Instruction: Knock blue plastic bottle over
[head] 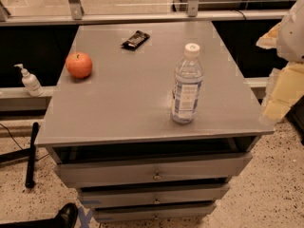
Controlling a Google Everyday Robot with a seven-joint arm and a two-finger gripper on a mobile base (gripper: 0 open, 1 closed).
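Note:
The blue plastic bottle (186, 87) stands upright near the front right of the grey cabinet top (128, 103). It is clear, with a white cap and a blue-and-white label. My gripper (281, 94) shows as cream and white parts at the right edge of the camera view. It is to the right of the bottle, past the cabinet's right edge, and apart from the bottle. It holds nothing that I can see.
An orange-red apple (79, 64) sits at the left of the top and a black snack bar (135, 40) lies at the back. A white pump dispenser (29, 81) stands on a ledge to the left. Drawers (154, 175) are below, the top one slightly open. A black pole (31, 153) lies on the floor.

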